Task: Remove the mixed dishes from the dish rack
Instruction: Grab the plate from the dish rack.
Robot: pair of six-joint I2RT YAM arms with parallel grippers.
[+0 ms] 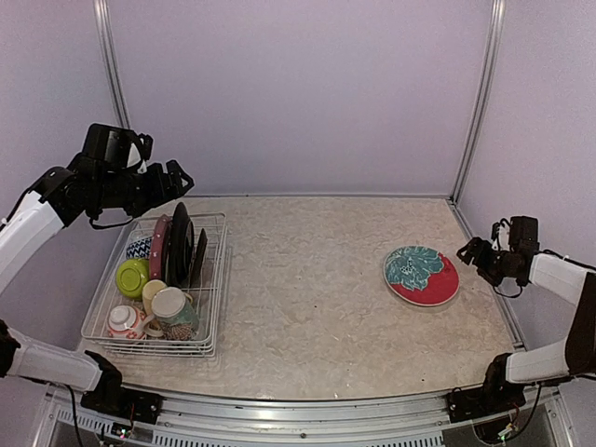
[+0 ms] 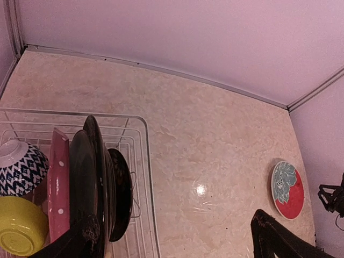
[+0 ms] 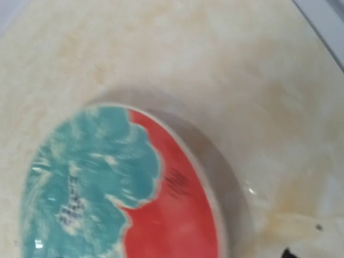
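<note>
The white wire dish rack (image 1: 212, 346) stands at the left of the table. It holds upright dark plates (image 1: 180, 247), a pink plate (image 1: 157, 244), a lime-green bowl (image 1: 132, 277), a blue-white patterned bowl (image 1: 139, 248) and mugs (image 1: 173, 312). My left gripper (image 1: 179, 177) hovers open above the rack's far end. In the left wrist view its fingers (image 2: 273, 236) stand wide apart, one beside the dark plates (image 2: 99, 177), gripping nothing. A red plate with a teal flower (image 1: 421, 275) lies flat on the table at the right. My right gripper (image 1: 473, 251) sits just right of it, open and clear of it.
The table's back wall and side posts (image 1: 475, 102) enclose the workspace. Bare marbled tabletop (image 1: 307, 279) stretches between the rack and the red plate. In the right wrist view the red plate (image 3: 161, 215) fills the lower left, blurred, with tabletop beyond it.
</note>
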